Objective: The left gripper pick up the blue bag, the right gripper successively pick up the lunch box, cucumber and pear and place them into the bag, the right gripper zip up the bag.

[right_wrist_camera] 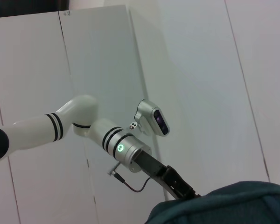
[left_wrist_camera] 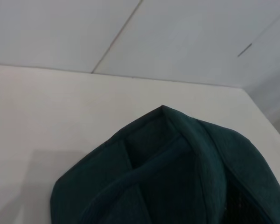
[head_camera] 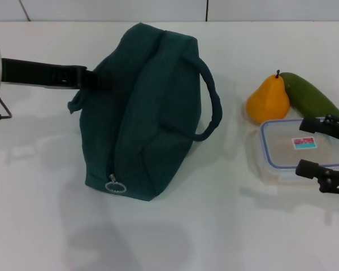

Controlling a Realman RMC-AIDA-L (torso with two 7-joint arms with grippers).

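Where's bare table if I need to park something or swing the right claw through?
Bare table runs between the blue bag and the lunch box, and along the near edge. It's crowded at right: pear, cucumber, lunch box and right claw bunch together. The left claw is at the bag's far-left end.

White bench, matte, plain surface, soft grey shadows on it. Far edge of bench meets pale wall; wall made of flat white panels with thin dark vertical seams. Left wrist view: bench corner against same panelled wall, seams running diagonally. Right wrist view: tall white wall panels, narrow seams, dark strip at upper edge. Light even, diffuse, no hard glare.
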